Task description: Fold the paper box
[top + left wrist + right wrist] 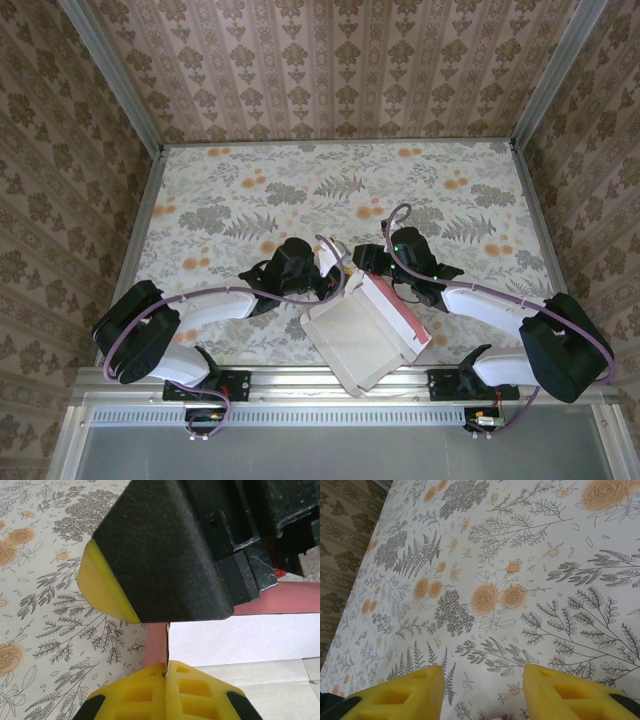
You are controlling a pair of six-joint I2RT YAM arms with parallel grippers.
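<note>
Left tool [166, 667] pinching paper box [240, 635], right tool [484, 682] spread

1 paper box [360, 335], 2 arms [215, 305], 2 prs fingers [395, 695], 1 table [250, 190].

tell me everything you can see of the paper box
The paper box looks like thin cardboard, pink outside and whitish inside. It is partly folded into a shallow open tray with low raised walls and a pink flap along its right side. It sits skewed at the near edge of the floral table, between the two arms. The left gripper is shut on a pink edge at one corner. The right gripper is open by its far side, contact unclear.
</note>
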